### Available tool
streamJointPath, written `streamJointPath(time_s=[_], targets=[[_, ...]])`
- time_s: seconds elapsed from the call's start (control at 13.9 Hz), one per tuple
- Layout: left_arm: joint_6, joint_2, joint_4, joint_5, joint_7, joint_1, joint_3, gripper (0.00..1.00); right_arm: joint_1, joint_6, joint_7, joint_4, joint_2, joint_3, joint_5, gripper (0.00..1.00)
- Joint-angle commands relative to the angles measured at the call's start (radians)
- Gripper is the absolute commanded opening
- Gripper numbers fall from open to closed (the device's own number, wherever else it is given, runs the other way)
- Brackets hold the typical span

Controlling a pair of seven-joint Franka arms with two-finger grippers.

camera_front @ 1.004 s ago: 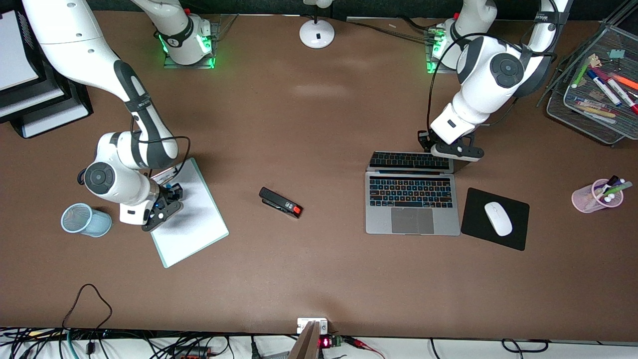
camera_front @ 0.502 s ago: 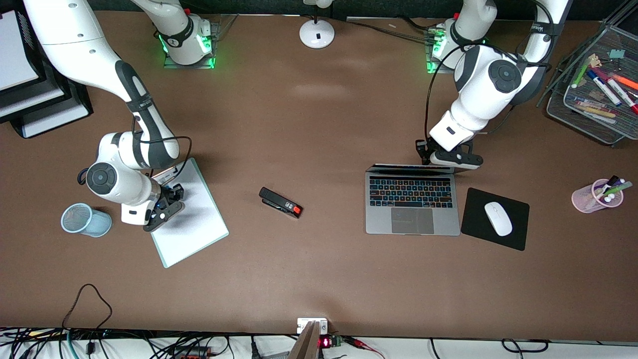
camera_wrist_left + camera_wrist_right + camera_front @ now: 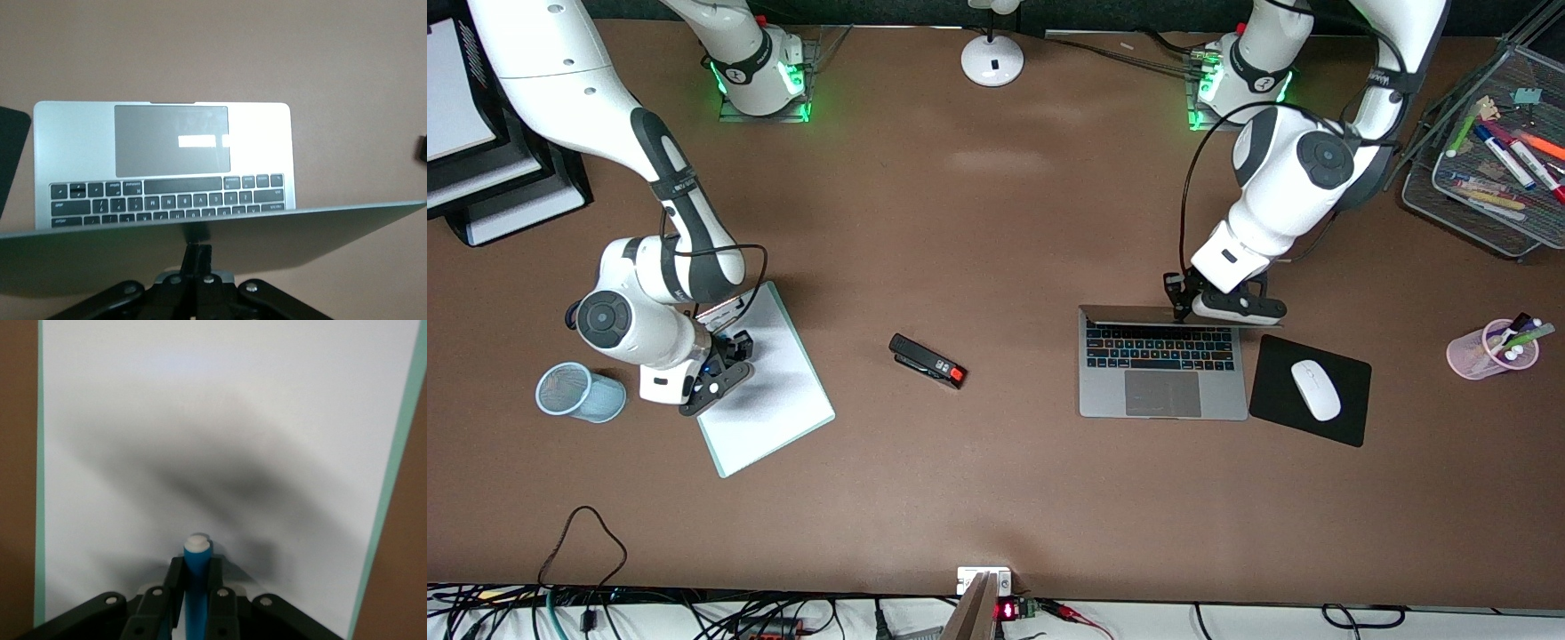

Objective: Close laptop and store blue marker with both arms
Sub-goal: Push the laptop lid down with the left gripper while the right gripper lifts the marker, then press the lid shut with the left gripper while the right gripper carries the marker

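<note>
The silver-grey laptop (image 3: pixel 1163 391) sits toward the left arm's end of the table. Its lid (image 3: pixel 320 233) leans forward over the back rows of keys. My left gripper (image 3: pixel 1183 307) is shut with nothing in it, and its fingertips (image 3: pixel 198 252) touch the lid's outer face near the top edge. The keyboard and trackpad (image 3: pixel 171 139) still show under the lid. My right gripper (image 3: pixel 725 353) hangs low over a white pad (image 3: pixel 769 418), shut on the blue marker (image 3: pixel 197 577). The marker's white cap sticks out past the fingers.
A blue mesh cup (image 3: pixel 578 391) stands beside the right gripper. A black stapler (image 3: pixel 927 360) lies mid-table. A white mouse (image 3: pixel 1315 389) rests on a black mousepad (image 3: pixel 1347 413) beside the laptop. A pink cup of markers (image 3: pixel 1489 351) and a wire tray (image 3: pixel 1485 200) stand at the left arm's end.
The left gripper has come toward the front camera and pushed the lid from leaning back to tilted over the keyboard. The right gripper has barely shifted.
</note>
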Motion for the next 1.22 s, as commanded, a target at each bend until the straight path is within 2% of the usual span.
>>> streamJointPath(time_s=[0.0, 0.36, 0.57, 0.72, 0.93, 1.15], targets=[[0.053, 0.072, 0.047, -0.017, 0.021, 0.003, 0.001, 0.00, -0.002, -0.053, 0.002, 0.055, 0.005, 0.000, 0.005, 0.00], [0.062, 0.156, 0.129, -0.017, 0.041, 0.003, 0.010, 0.00, -0.003, -0.203, -0.005, 0.172, -0.027, 0.001, 0.006, 0.00], [0.066, 0.205, 0.169, -0.017, 0.043, 0.003, 0.013, 0.00, 0.000, -0.245, -0.023, 0.204, -0.072, 0.009, 0.006, 0.00], [0.113, 0.239, 0.177, -0.015, 0.044, 0.003, 0.018, 0.00, -0.005, -0.303, -0.060, 0.241, -0.096, 0.017, 0.014, 0.00], [0.200, 0.299, 0.182, -0.017, 0.052, 0.002, 0.021, 0.00, -0.042, -0.403, -0.196, 0.308, -0.115, 0.012, 0.138, 0.00], [0.230, 0.343, 0.211, -0.017, 0.061, 0.003, 0.022, 0.00, -0.101, -0.469, -0.381, 0.368, -0.116, 0.014, 0.198, 0.00]])
